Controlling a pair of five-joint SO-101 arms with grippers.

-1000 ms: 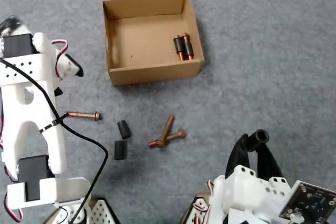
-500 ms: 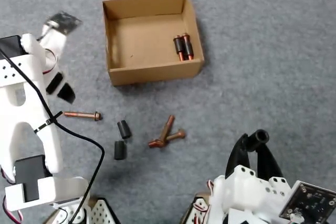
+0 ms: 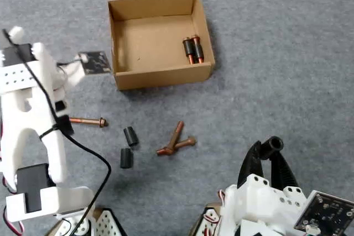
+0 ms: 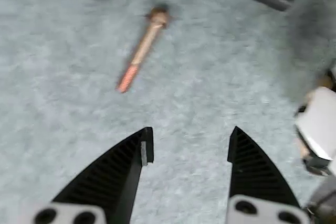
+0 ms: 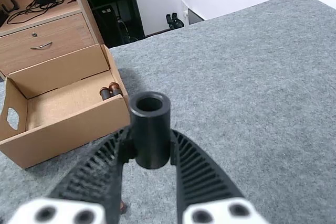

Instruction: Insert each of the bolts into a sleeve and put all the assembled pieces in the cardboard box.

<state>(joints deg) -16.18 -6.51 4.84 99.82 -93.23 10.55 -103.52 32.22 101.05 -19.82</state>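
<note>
Gripping a black sleeve [image 5: 150, 129], open end toward the wrist cam, right jaws sit at the counter's [image 3: 276, 53] near edge. Left jaws spread wide w/ nothing between, over the grey surface near a lone bolt [image 4: 142, 48]. Two more bolts [image 3: 177, 134] lie crossed mid-counter, w/ two loose sleeves [image 3: 130, 136] close by. Cardboard box [image 3: 160, 75] holds two assembled pieces [image 3: 193, 51] against one side wall.

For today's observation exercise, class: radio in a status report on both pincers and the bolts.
Left pincer open, by lone copper bolt. Right pincer shut on black cylindrical sleeve. Two assembled pieces in brown cardboard box. Nothing between pincer and bolt.
</note>
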